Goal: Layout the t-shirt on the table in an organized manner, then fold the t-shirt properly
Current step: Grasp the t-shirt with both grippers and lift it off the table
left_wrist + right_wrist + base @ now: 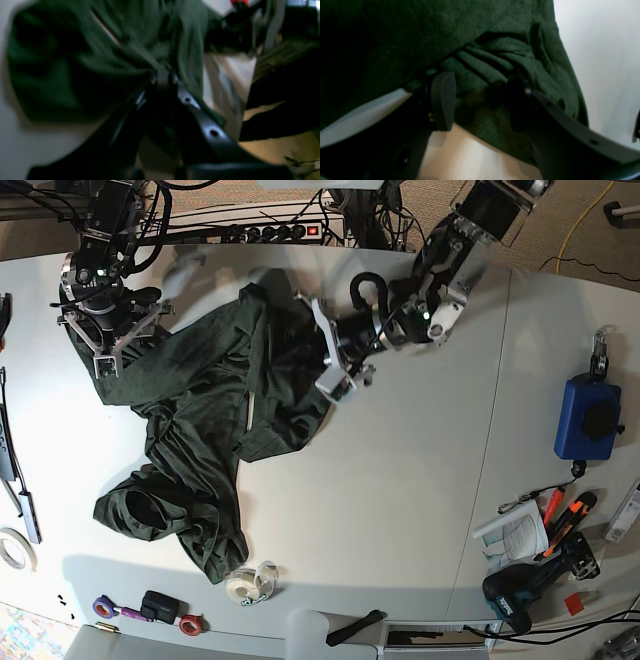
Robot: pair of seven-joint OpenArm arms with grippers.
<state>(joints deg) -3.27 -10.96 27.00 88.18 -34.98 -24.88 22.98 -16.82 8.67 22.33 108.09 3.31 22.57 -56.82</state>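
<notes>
Two tools: left tool [163,75] clamped on t-shirt [215,400]; right tool [480,100] spread wide around fold.

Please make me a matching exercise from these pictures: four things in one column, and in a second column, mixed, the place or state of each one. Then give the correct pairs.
Things:
1. left gripper
2. right gripper
3. blue pouch
4. roll of white tape

Place or state:
A. lies on the table just below the lower end of the t-shirt
B. jaws shut on a bunch of green cloth
C. lies near the table's right edge in the base view, far from the t-shirt
D. jaws open, with folds of green cloth between them

Pairs: 1-B, 2-D, 3-C, 4-A
</notes>
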